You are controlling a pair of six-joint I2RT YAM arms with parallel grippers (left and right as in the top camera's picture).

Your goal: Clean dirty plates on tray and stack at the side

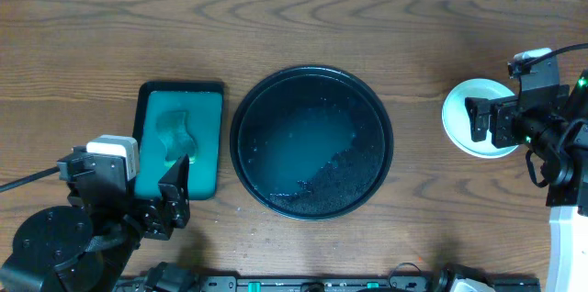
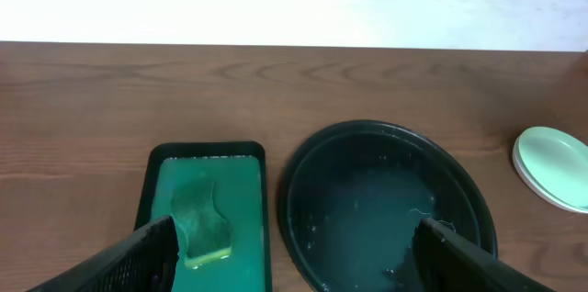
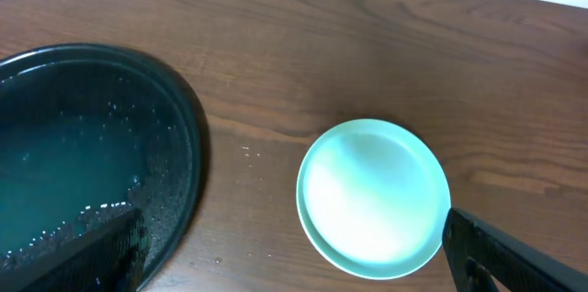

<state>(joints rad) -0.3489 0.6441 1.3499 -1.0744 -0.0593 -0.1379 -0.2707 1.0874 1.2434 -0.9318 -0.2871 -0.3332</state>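
Note:
The black tray (image 1: 276,108) sits mid-table, wet with water and suds, and no plate lies on it. The plates (image 1: 457,122) are stacked on the table to its right. The top one is mint green and clean, and a second rim shows beneath it (image 3: 372,196). The stack also shows at the far right of the left wrist view (image 2: 551,168). My right gripper (image 1: 478,119) hovers over the stack, open and empty (image 3: 294,264). My left gripper (image 1: 170,191) is open and empty (image 2: 294,264), near the front left beside the teal tray.
A rectangular teal tray (image 1: 209,99) with a green sponge (image 1: 176,131) lies left of the black tray; it also shows in the left wrist view (image 2: 243,191) with the sponge (image 2: 202,223). The black tray's rim shows in both wrist views (image 2: 294,173) (image 3: 175,117).

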